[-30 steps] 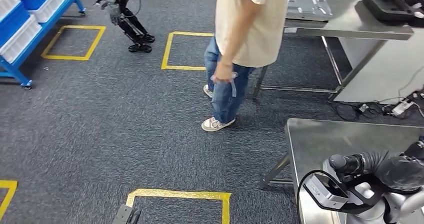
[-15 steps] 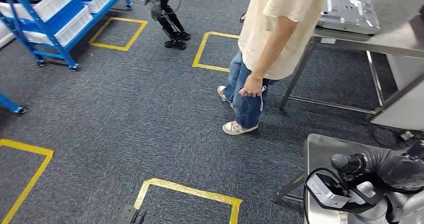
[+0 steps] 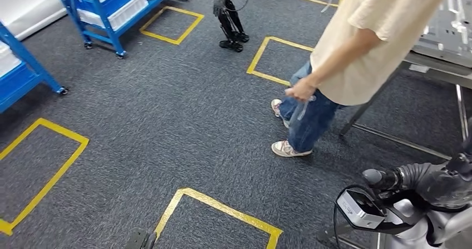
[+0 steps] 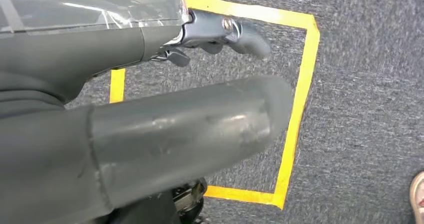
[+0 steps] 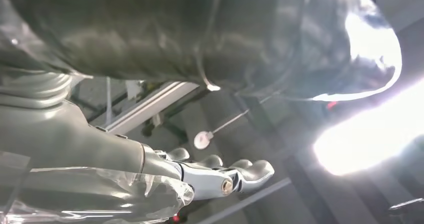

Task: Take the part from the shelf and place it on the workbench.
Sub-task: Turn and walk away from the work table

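The blue shelf (image 3: 111, 6) with white bins (image 3: 125, 12) stands at the far left across the carpet; I cannot make out a part on it. A steel workbench (image 3: 431, 71) with a metal plate (image 3: 453, 29) on it is at the far right, behind a person. My right arm (image 3: 414, 201) is bent up at the lower right. My right hand (image 5: 220, 176) has its fingers stretched out and holds nothing. My left hand (image 4: 220, 31) hangs low over a yellow tape square (image 4: 295, 124) on the floor, its fingers (image 4: 245, 36) apart and empty.
A person (image 3: 356, 65) in a cream shirt and jeans stands between me and the workbench. Another small robot (image 3: 228, 15) stands far back by a yellow floor square (image 3: 273, 59). A second blue rack (image 3: 22, 71) is at the left edge.
The camera has turned: the whole scene has shifted right, the blue shelves have come into the upper left, and the steel table by my right arm has slid out of the picture.
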`<state>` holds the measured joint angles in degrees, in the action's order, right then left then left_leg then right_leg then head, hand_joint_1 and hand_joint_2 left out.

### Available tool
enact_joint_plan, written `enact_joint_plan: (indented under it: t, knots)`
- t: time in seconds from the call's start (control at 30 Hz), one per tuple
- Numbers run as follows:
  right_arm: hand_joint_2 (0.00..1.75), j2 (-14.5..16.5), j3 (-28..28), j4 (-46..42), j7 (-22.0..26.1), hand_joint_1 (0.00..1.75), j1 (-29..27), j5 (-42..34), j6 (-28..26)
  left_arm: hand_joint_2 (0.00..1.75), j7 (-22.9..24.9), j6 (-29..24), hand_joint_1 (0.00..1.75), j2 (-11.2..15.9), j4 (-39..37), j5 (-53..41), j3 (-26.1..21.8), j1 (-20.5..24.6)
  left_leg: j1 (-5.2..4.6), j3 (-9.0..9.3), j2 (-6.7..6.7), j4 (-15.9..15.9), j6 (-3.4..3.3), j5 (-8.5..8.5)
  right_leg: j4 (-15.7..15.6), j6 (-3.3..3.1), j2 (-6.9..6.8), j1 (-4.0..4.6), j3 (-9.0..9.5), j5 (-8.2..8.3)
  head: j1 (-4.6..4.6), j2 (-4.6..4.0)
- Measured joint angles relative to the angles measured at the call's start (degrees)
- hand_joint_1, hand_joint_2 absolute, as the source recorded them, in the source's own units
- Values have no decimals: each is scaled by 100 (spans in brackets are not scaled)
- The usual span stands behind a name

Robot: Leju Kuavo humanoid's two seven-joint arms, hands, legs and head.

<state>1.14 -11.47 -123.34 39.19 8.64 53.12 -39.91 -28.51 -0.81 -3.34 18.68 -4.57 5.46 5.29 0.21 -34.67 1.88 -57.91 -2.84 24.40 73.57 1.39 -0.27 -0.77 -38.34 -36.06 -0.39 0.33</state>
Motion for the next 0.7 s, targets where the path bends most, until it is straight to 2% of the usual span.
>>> enact_joint_plan:
  t: [0.03,0.07,0.1,0.17,0.2,0.23,0.27,0.3,0.33,0.37,0.43,0.47,0.5,0.53,0.57,0.6,0.63,0.7]
  knots:
    - [0,-3,0,8,0,0,0,1,0,0,0,4,0,0,-1,2,0,-7,-1,0,79,-11,1,1,21,-2,13,-2,-35,89,0,0]
    - [0,-5,0,13,-1,0,1,1,0,0,1,4,0,0,-1,5,0,-12,0,1,160,-25,6,4,-173,-9,39,-6,33,276,0,0]
    - [0,-7,0,15,-1,0,2,1,0,0,1,4,0,0,-2,9,0,-13,3,2,241,-41,14,9,-529,-21,111,-14,181,513,0,0]
    - [0,-13,0,16,-1,0,4,1,0,0,1,4,0,-5,-2,15,-1,-5,-4,-25,388,-78,53,17,-1187,-50,371,-37,454,797,-2,0]
    - [0,-16,0,17,-1,0,5,1,0,0,1,5,0,-7,-2,16,-1,-3,0,-48,455,-89,82,12,-1361,-60,461,-39,521,839,-2,0]
    - [0,-19,0,19,-1,0,7,-1,0,0,1,5,0,-9,-3,16,-2,-6,8,-72,519,-89,118,1,-1411,-69,489,-32,538,821,-3,0]
    - [0,-20,1,19,1,0,12,-3,0,0,1,5,0,-9,-3,16,-3,-14,20,-88,589,-79,158,-14,-1428,-84,430,-24,545,830,-3,0]
    - [0,-20,1,20,2,0,18,-7,1,0,0,5,0,-7,-4,18,-6,-26,30,-101,600,-83,189,-14,-1454,-111,356,-28,562,843,-3,0]
    - [0,-20,2,20,4,0,25,-13,1,0,-2,5,0,-5,-4,21,-10,-33,25,-130,508,-143,219,27,-1485,-142,279,-33,587,857,-7,0]
    - [0,-20,3,21,7,0,30,-20,1,0,-5,5,0,-4,-4,25,-15,-32,18,-206,357,-304,246,128,-1516,-183,193,-38,610,867,-8,0]
    - [0,-20,4,22,10,0,32,-33,0,0,-11,7,0,-7,-4,32,-21,-14,27,-495,8,-921,293,459,-1536,-241,21,-16,634,862,-11,0]
    - [0,-20,4,23,11,0,32,-37,0,0,-14,6,0,-9,-4,33,-24,-9,44,-667,-67,-1274,316,611,-1529,-263,-67,-2,634,852,-10,0]
    - [0,-20,4,24,13,0,31,-38,0,0,-15,5,0,-11,-4,34,-26,-13,59,-784,-105,-1521,334,685,-1521,-267,-148,7,634,841,-10,0]
    - [0,-20,4,25,14,0,30,-38,0,0,-19,2,0,-11,-5,34,-30,-25,70,-809,-130,-1584,348,657,-1511,-266,-228,10,634,827,-10,0]
    - [0,-20,4,25,16,0,28,-38,0,0,-23,-2,0,-11,-6,35,-33,-39,78,-721,-163,-1429,357,533,-1499,-258,-303,10,638,810,-11,0]
    - [0,-19,4,25,19,0,25,-38,0,0,-29,-7,0,-10,-8,36,-36,-50,83,-536,-235,-1095,357,351,-1484,-242,-374,10,648,789,-11,0]
    - [0,-19,4,23,20,0,22,-38,0,0,-36,-11,0,-10,-9,36,-39,-53,70,-336,-377,-718,344,220,-1470,-221,-439,16,658,767,-12,0]
    - [0,-17,4,21,22,0,18,-39,0,0,-55,-15,0,-10,-10,36,-42,-50,28,-85,-567,-229,276,95,-1446,-166,-551,45,675,728,-7,0]
